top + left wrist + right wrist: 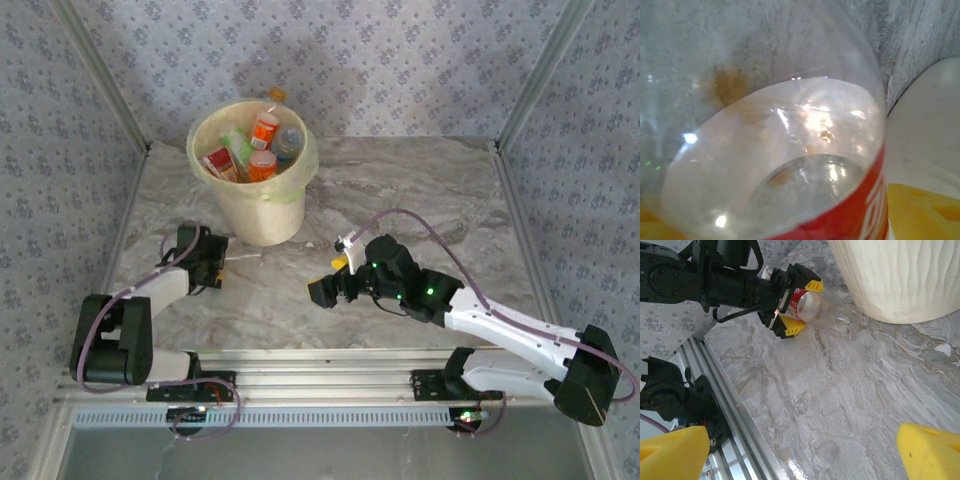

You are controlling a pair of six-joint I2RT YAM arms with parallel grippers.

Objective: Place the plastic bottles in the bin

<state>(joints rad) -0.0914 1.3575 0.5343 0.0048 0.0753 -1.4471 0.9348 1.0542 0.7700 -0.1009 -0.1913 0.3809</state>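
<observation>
A clear plastic bottle with a red label lies on the marble beside the foot of the cream bin. My left gripper is closing on its labelled end, one yellow pad on each side. From the left wrist, that bottle looms very close, with the bin's wall to the right. From above, the bin holds several bottles, and the left gripper sits at its base. My right gripper hovers over mid-table, open with nothing between its fingers.
An aluminium rail runs along the near table edge, and patterned walls close in the sides and back. A small white scrap lies on the marble near the bin. Bare tabletop stretches to the right of the bin.
</observation>
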